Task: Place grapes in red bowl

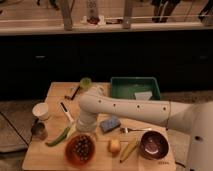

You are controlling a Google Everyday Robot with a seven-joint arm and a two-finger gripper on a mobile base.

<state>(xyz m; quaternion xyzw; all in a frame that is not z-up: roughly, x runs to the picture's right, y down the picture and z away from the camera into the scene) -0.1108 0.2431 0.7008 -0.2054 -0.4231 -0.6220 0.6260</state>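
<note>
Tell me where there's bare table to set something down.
Bare patches: the back left corner of the table, between the knife and paper cup; and the front left corner, below the green pepper. The front edge is crowded: red bowl holding the grapes, pale fruit, banana, purple bowl. The gripper hangs just behind the red bowl.

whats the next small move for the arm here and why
Probably lift the gripper straight up and pull back. The grapes already sit inside the red bowl, and the gripper hangs just above the bowl's far rim, so rising first should avoid dragging the bowl.
</note>
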